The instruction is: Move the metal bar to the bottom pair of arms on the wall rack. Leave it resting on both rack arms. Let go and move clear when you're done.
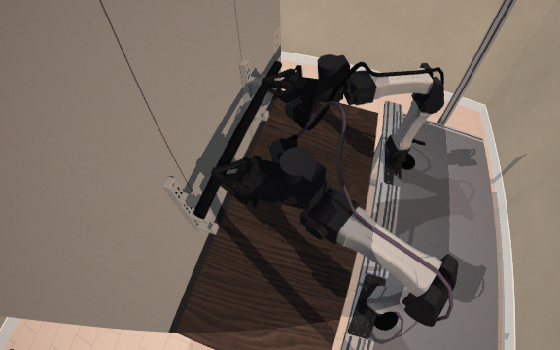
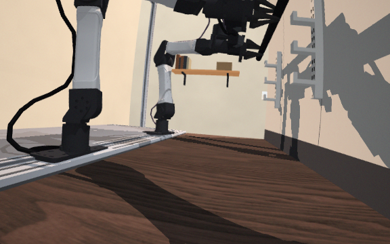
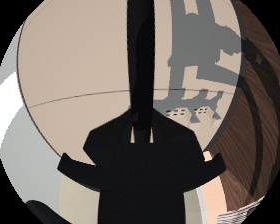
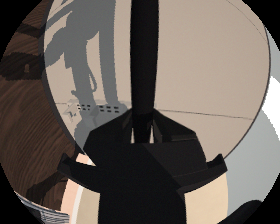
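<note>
The long black metal bar (image 1: 238,138) (image 2: 269,35) (image 3: 141,50) (image 4: 144,50) is held off the wall, in front of the rack arms and around or above the top pair's height. My left gripper (image 1: 218,172) (image 2: 258,54) (image 3: 141,112) is shut on it near one end. My right gripper (image 1: 266,83) (image 2: 277,17) (image 4: 142,112) is shut on it near the other end. The wall rack has two pale uprights, a nearer one (image 2: 319,61) and a farther one (image 2: 279,79), each with three hooked arms. The bottom arms (image 2: 301,80) (image 2: 269,99) carry nothing. The bar's near end is outside the exterior view.
The wall (image 1: 90,194) stands right behind the rack. The dark wooden table top (image 1: 261,272) (image 2: 215,190) lies below. A metal rail (image 2: 127,146) carries both arm bases. A small shelf (image 2: 205,72) with books and a box hangs on the far wall.
</note>
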